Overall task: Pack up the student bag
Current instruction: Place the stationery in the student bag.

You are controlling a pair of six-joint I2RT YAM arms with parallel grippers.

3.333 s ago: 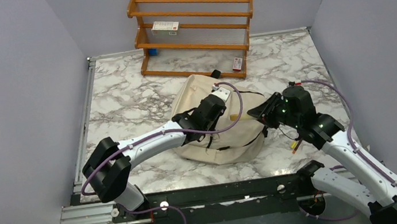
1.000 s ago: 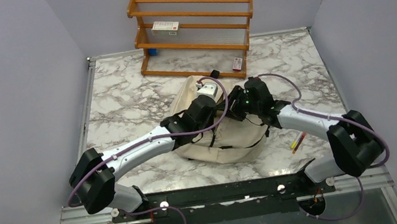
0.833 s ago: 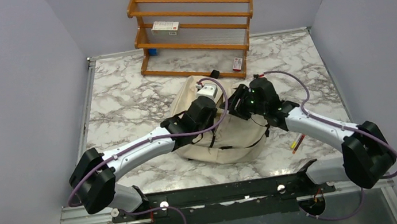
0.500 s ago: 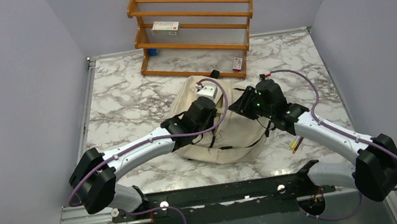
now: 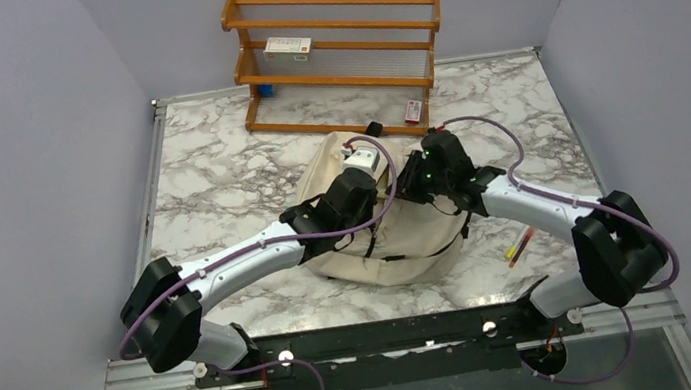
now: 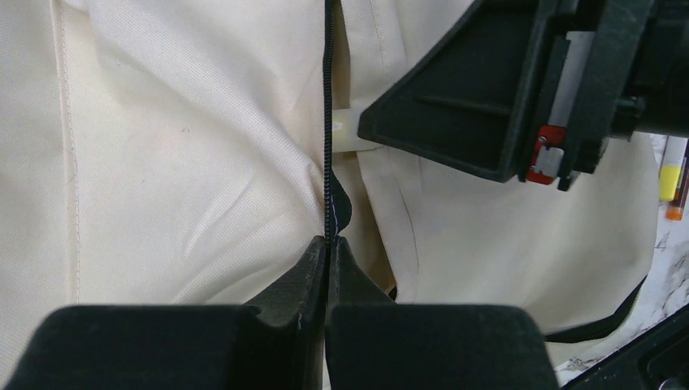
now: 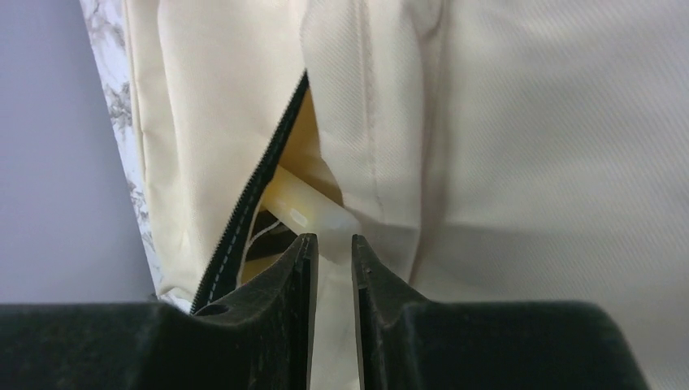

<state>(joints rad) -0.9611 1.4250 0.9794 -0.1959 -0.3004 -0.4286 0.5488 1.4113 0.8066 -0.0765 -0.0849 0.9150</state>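
Observation:
The student bag [image 5: 398,243] is a cream fabric backpack lying flat mid-table with both arms over it. My left gripper [image 6: 327,241] is shut on the black zipper edge [image 6: 327,122] of the bag [image 6: 162,162], pinching it at the fingertips. My right gripper [image 7: 329,238] faces the zipper opening [image 7: 244,219] with its jaws a narrow gap apart. The end of a pale cream tube [image 7: 313,213] pokes out of the opening right at those tips; a grip on it does not show. From above, the left gripper [image 5: 382,182] and right gripper [image 5: 408,185] nearly meet.
A wooden rack [image 5: 336,60] stands at the back, holding a white box [image 5: 288,48] and a small box [image 5: 413,110]. Loose pens [image 5: 518,248] lie on the marble right of the bag. Grey walls close in the sides.
The right arm drew back to the right, then came forward to the bag's opening again, and its jaws narrowed. The left arm kept its pinch and place.

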